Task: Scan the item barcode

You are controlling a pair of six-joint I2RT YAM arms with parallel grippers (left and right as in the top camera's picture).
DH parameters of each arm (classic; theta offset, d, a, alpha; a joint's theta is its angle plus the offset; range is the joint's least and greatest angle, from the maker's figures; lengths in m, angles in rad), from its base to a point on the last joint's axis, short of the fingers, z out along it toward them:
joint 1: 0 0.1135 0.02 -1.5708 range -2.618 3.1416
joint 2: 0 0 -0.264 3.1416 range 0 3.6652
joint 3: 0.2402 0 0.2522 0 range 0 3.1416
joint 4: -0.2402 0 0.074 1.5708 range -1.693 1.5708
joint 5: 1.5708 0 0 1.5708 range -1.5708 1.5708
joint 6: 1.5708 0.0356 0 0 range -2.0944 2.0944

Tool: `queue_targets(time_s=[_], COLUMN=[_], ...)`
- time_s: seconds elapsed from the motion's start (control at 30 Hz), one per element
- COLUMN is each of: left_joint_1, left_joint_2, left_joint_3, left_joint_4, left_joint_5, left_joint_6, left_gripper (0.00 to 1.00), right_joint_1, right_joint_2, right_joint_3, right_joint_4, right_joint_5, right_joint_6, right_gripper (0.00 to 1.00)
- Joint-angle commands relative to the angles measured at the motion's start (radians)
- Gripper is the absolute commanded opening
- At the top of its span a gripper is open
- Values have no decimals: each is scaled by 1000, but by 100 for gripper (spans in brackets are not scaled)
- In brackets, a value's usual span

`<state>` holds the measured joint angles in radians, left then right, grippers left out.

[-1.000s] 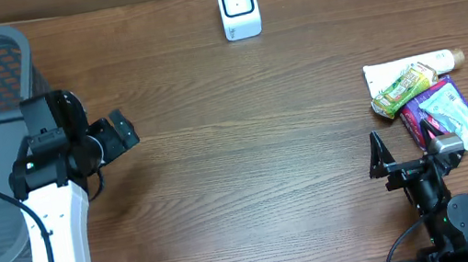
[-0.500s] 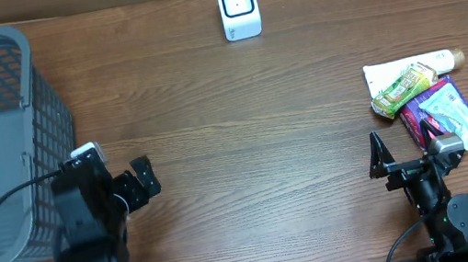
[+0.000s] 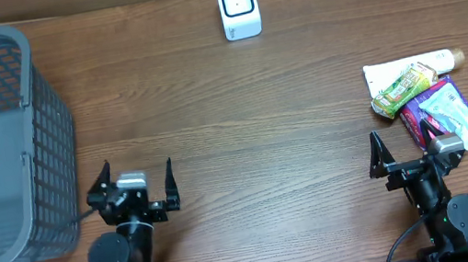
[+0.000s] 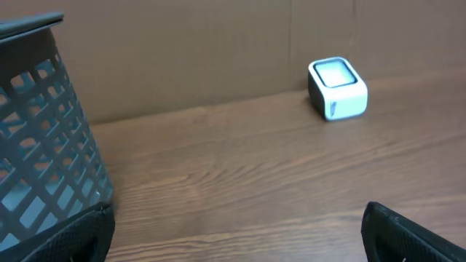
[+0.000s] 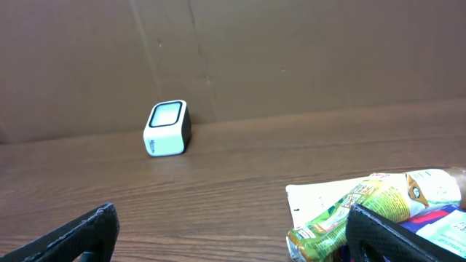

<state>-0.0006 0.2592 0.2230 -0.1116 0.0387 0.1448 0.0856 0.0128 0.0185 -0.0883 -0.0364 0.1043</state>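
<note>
Left gripper (image 3: 138, 178) back from the basket (image 3: 48, 131) at 9 o'clock, now moving at 7, jaws spread, empty. Right gripper (image 3: 403, 157) spread, unmoved at 5. Item pile (image 3: 424, 93) at 3; scanner (image 3: 239, 7) at 12. Likely drop-off done; next pick pending.

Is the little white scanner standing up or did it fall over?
Standing up. The scanner sits flat on its base on the table, with its window facing up.

Overhead looks straight down; both wrist views face low across the table (image 3: 264, 145), sharing the scanner (image 3: 239, 7).
</note>
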Motion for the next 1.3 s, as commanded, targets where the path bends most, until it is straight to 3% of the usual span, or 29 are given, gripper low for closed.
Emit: queue_targets(time_s=[0.0, 0.3, 1.27], left_joint_1=[7, 60, 61], left_joint_2=[-92, -255, -254], left_joint_3=[-70, -193, -207], left_joint_4=[8, 5, 13], left_joint_5=[11, 15, 4], left_joint_6=[151, 192, 192], left_gripper=[100, 99, 100], right_joint_1=[3, 3, 3], right_joint_2=[-10, -10, -10], right_joint_3=[-11, -11, -11], right_joint_4=[8, 8, 8], right_joint_5=[9, 9, 9], right_joint_6=[4, 4, 4], right_gripper=[100, 100, 100])
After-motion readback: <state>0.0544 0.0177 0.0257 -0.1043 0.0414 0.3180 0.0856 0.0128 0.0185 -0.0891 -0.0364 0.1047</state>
